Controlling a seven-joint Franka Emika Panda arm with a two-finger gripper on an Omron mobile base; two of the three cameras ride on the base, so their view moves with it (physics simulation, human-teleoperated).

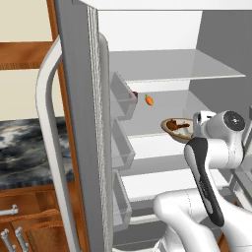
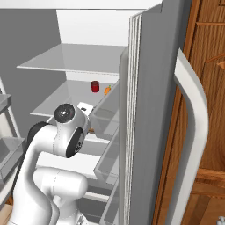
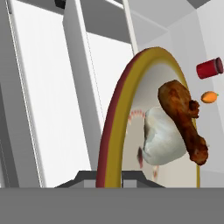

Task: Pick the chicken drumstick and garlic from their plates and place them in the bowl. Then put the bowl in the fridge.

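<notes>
Fingertips (image 3: 109, 178) of our gripper are pinched tight on the rim of the bowl (image 3: 114, 127), which we hold inside the open fridge (image 1: 162, 69) over a middle white shelf (image 1: 152, 118). In the bowl the chicken drumstick (image 3: 183, 118) leans against the garlic (image 3: 162, 142). On the far part of that shelf we see a small carrot (image 1: 149, 100) and a red can (image 2: 95, 86) near each other.
</notes>
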